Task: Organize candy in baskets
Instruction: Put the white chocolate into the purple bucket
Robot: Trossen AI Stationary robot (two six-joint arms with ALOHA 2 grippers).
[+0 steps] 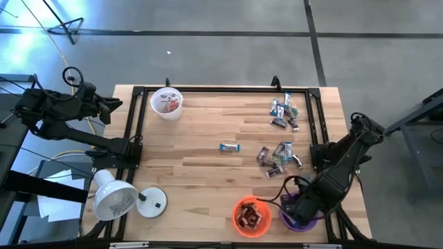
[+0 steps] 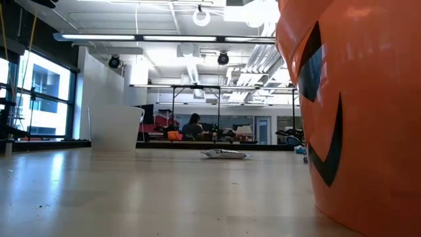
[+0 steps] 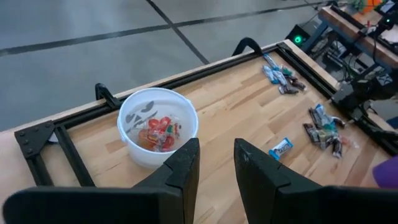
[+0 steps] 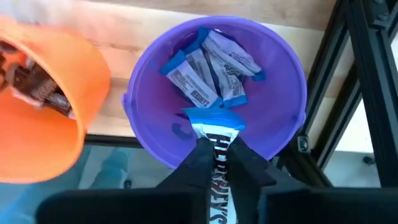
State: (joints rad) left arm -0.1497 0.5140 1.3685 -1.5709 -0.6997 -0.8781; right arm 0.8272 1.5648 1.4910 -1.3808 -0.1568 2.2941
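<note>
A round purple plastic basket (image 4: 292,93) is showing blue-and-white wrapped candy bars (image 4: 208,65) inside. The bright orange plastic basket (image 4: 43,124) is carrying dark brown wrappers and, in the low view, a black face print. The round white basket (image 3: 155,121) is wearing a grey face print and holding red-pink candies.

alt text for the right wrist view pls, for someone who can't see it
The right hand holds a blue-and-white candy bar over the purple basket, which already contains several blue-and-white candies. Beside it sits the orange basket with dark brown candies, on the wooden table.
</note>
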